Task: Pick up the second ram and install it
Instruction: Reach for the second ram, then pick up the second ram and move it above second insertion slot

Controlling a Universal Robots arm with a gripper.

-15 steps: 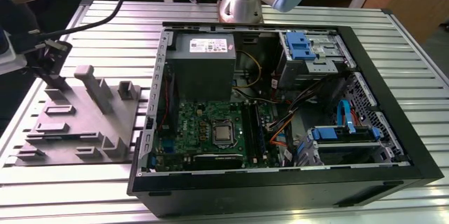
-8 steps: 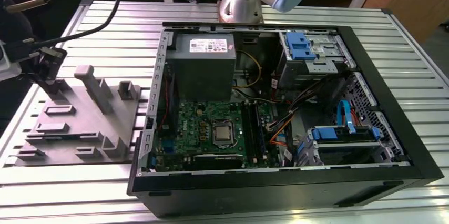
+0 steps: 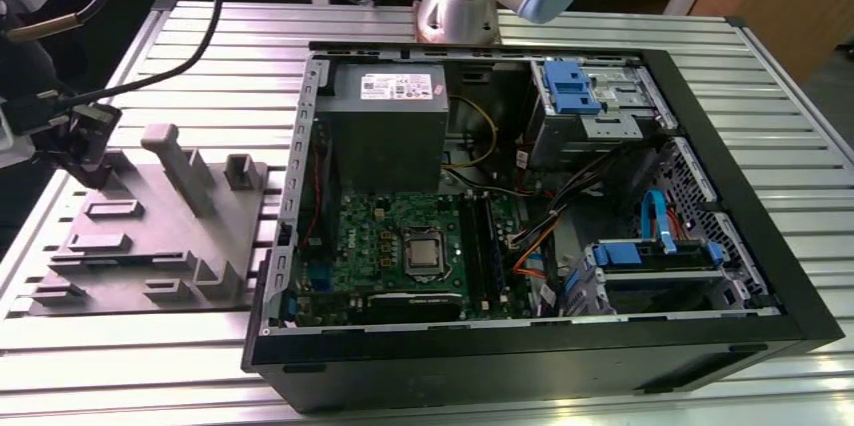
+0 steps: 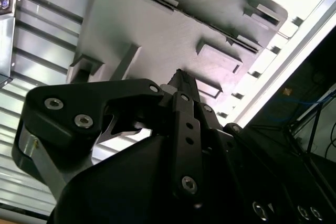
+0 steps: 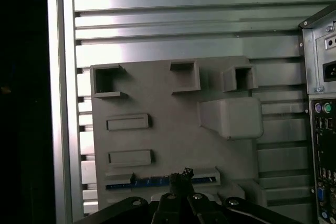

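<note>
One thin blue-green circuit-board stick, the second ram (image 5: 137,183), is seen in a long slot of one grey moulded fixture plate (image 5: 157,98), on which three hollow square pockets are counted. One black gripper (image 5: 181,173) is placed at the stick's middle; it is clenched on nothing. One open black computer case (image 3: 534,356) is set beside the plate.

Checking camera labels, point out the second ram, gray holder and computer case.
second ram (image 5: 137,183): first wrist view, blue edge.
gray holder (image 5: 157,98): first wrist view, flat face.
computer case (image 3: 534,366): exterior view, black wall.
</note>
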